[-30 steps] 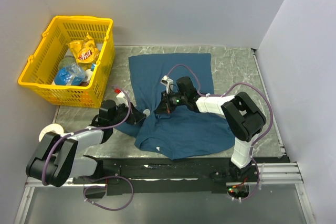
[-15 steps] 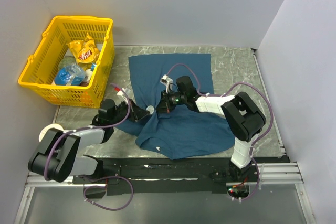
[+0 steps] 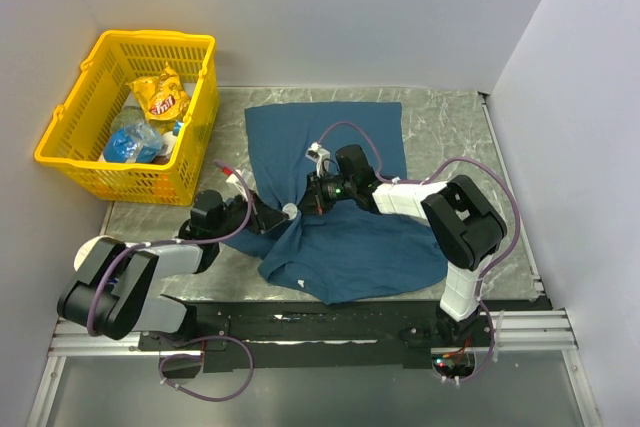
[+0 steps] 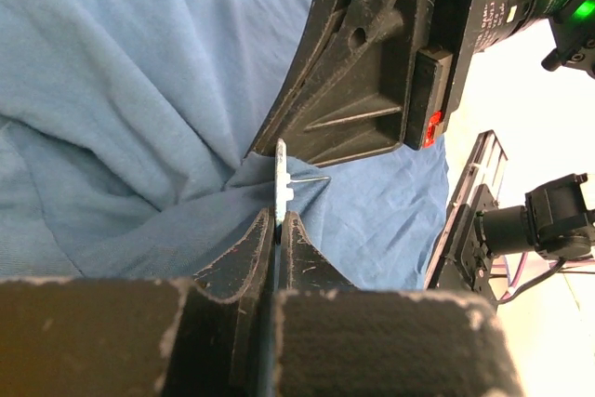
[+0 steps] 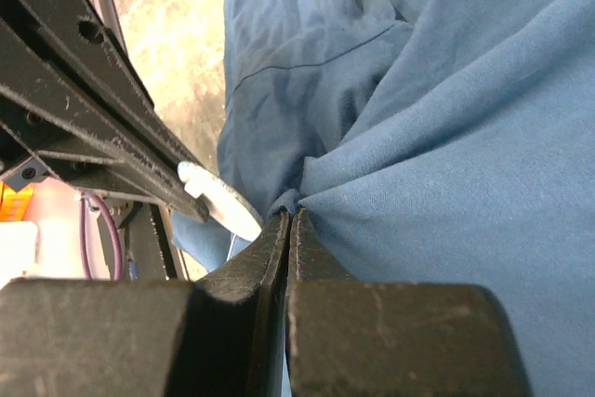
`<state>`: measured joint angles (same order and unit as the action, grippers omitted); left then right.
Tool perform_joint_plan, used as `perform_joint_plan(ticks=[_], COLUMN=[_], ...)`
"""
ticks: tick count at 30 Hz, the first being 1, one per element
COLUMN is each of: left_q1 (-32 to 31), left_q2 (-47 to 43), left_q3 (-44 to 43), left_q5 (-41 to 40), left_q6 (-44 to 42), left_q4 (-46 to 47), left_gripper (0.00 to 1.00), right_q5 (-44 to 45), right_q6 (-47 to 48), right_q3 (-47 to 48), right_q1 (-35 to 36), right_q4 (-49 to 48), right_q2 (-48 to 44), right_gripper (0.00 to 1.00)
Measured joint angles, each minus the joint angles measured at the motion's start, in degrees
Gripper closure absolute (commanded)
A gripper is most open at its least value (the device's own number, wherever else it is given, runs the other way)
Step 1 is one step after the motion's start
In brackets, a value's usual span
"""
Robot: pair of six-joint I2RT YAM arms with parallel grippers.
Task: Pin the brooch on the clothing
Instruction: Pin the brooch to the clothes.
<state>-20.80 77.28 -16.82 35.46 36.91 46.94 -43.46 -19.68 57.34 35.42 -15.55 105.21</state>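
The teal-blue T-shirt (image 3: 340, 237) lies spread on the table. My right gripper (image 3: 308, 203) is shut on a pinched fold of the shirt (image 5: 307, 194) and holds it raised. My left gripper (image 3: 283, 214) is shut on the brooch (image 3: 289, 212), a small pale silver disc. In the left wrist view the brooch (image 4: 281, 178) shows edge-on, its thin pin pointing right into the pinched fold (image 4: 251, 169) right beside the right gripper's fingers (image 4: 372, 90). In the right wrist view the brooch (image 5: 218, 200) sits just left of my shut fingertips, touching the fold.
A yellow basket (image 3: 70, 157) with snack bags and bottles stands at the back left. A white tape roll (image 3: 95, 247) lies by the left arm. Grey walls close in the marbled table (image 3: 450, 127) on three sides.
My left gripper has moved slightly right with the brooch, closer to the fold that my right gripper holds. The right gripper has stayed in place.
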Motion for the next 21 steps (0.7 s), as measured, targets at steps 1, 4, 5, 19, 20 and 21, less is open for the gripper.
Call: perform_joint_plan(ticks=[1, 4, 5, 19, 20, 21], left_q1=[-0.35, -1.20, -1.38, -1.95, -1.99, -2.03], left_q2=[0.13, 0.13, 0.13, -1.33, -1.05, -0.81], left_q3=[0.00, -0.02, -0.02, 0.00, 0.00, 0.00], left_q5=[-0.28, -0.76, -0.94, -1.31, -1.33, -1.49], left_q6=[0.00, -0.13, -0.24, -0.63, -0.66, -0.66], left_q4=[0.09, -0.04, -0.13, -0.87, -0.92, -0.96], left_gripper=[0.99, 0.99, 0.99, 0.99, 0.99, 0.99], right_q5=[0.17, 0.46, 0.59, 14.12, 14.23, 14.32], right_q6=[-0.02, -0.09, -0.13, 5.97, 6.08, 6.16], right_q3=[0.00, 0.02, 0.04, 1.60, 1.92, 2.10], right_q1=[0.00, 0.04, 0.04, -0.50, -0.57, -0.63], right_q4=[0.15, 0.48, 0.72, 11.67, 11.65, 11.63], right_q2=[0.00, 0.00, 0.00, -9.22, -10.01, -10.75], right_gripper=[1.00, 0.70, 0.63, 0.25, 0.24, 0.21])
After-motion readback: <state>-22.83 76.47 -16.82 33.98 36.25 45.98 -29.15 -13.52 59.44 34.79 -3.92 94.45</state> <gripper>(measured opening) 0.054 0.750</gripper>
